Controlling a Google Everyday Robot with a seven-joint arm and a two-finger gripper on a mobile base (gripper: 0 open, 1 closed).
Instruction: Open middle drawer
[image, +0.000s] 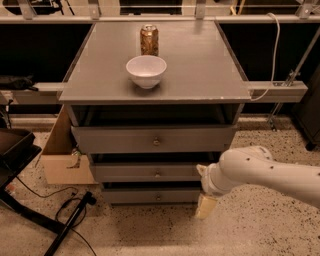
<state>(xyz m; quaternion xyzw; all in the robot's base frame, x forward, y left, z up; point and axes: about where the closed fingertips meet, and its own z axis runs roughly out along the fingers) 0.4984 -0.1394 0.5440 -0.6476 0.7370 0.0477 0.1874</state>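
Gripper (206, 205), spread fully open, is hanging low beside the bottom drawer (131, 196), under the shut-looking middle drawer (125, 172)'s right end and wide of its knob (158, 174), risking hooking the wrong front.

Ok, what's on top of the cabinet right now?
On the cabinet top, a white bowl sits near the front edge with a can upright behind it. The can's far side is hidden. The gripper is low, beside the bottom drawer's right end.
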